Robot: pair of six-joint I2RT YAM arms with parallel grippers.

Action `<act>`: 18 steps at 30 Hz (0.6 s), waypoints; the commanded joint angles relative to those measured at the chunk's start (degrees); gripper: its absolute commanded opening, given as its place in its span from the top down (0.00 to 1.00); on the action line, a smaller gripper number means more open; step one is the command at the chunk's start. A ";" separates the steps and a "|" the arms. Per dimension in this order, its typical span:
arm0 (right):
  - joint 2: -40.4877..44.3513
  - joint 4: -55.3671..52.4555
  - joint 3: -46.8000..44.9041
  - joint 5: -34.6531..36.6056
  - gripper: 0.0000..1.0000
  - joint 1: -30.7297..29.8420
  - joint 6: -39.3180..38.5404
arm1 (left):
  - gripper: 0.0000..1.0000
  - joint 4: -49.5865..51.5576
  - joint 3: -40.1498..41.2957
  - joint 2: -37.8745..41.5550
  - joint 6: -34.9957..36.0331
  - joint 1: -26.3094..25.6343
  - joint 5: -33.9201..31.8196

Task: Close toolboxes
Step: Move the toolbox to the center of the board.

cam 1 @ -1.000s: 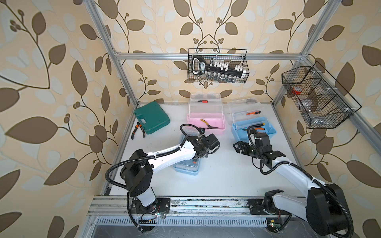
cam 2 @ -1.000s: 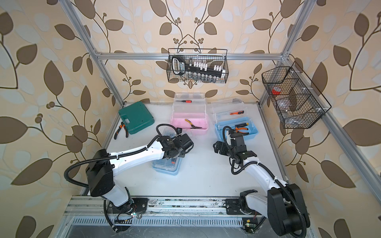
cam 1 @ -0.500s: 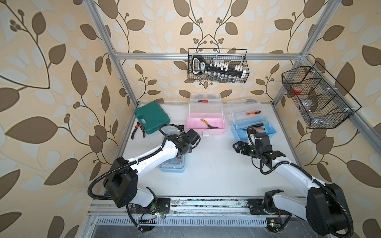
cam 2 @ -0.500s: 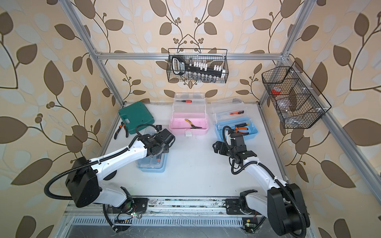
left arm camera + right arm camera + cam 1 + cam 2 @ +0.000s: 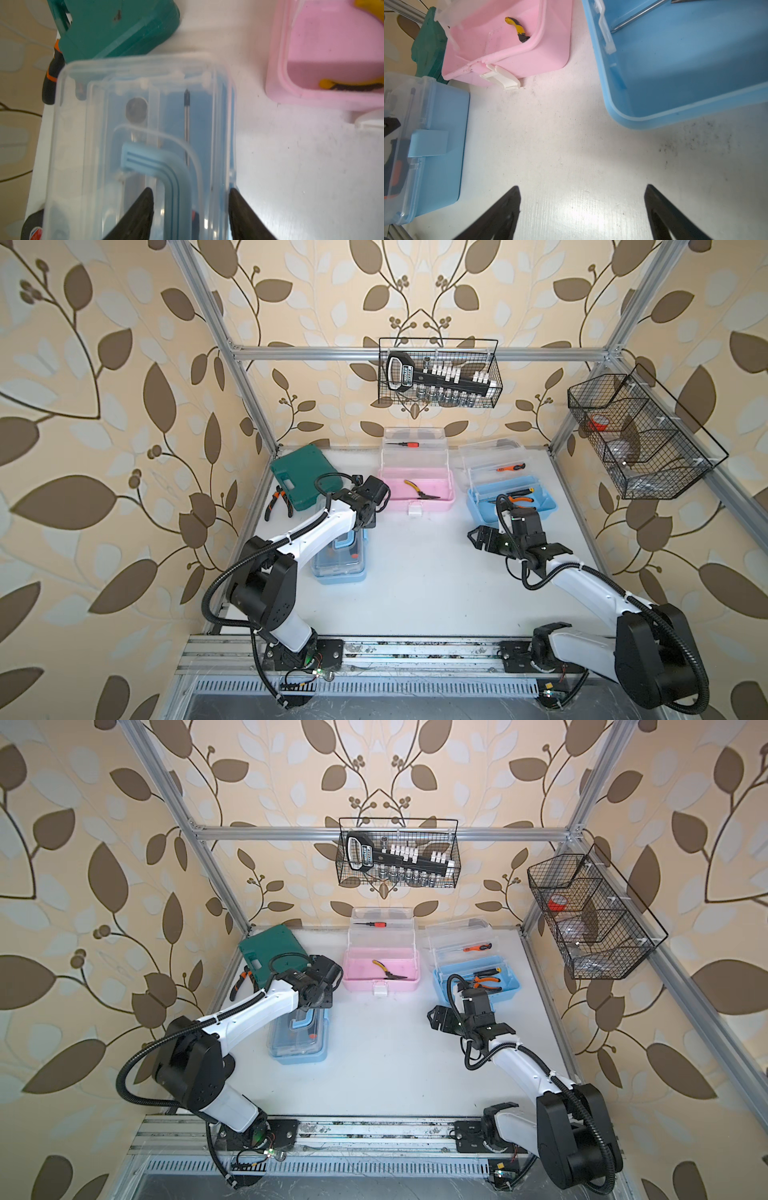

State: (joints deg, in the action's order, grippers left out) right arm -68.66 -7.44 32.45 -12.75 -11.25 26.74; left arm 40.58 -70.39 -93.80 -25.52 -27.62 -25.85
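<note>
Held left gripper [image 5: 189,188] part open over looped handle [image 5: 158,164] of clear-lidded light-blue toolbox [image 5: 340,568], left of centre. Hung right gripper [image 5: 582,186] wide and empty before open blue toolbox [image 5: 480,506], with pink toolbox [image 5: 390,504] open at rear.

In both top views we see bright, even, diffuse light, with only faint soft shadows on the table [image 5: 415,593]. The centre is sharp and wide-angle bowing bends the edges. The left wrist view is blurred, the closed blue toolbox [image 5: 135,104] smeared and hazy. The right wrist view is sharper, and we note white glare on the tabletop.
</note>
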 commanded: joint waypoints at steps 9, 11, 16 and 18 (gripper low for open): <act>-3.16 1.54 2.96 -1.35 0.11 -0.37 -0.20 | 0.46 0.47 -5.16 -14.31 7.05 3.67 14.63; -3.77 1.73 3.19 -1.47 0.11 -0.41 -0.11 | 0.46 0.21 -6.71 -15.38 8.18 4.41 15.24; -5.27 2.01 4.17 -1.42 0.11 -0.64 0.06 | 0.46 0.79 -11.50 -18.36 10.81 6.06 16.19; -5.68 2.09 4.84 -1.40 0.12 -0.77 0.23 | 0.46 1.47 -13.13 -19.41 11.30 6.48 16.13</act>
State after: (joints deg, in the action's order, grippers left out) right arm -73.52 -6.09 34.94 -13.45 -11.64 26.79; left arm 39.94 -85.36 -106.13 -16.14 -22.31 -22.41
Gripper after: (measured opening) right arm 0.885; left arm 0.539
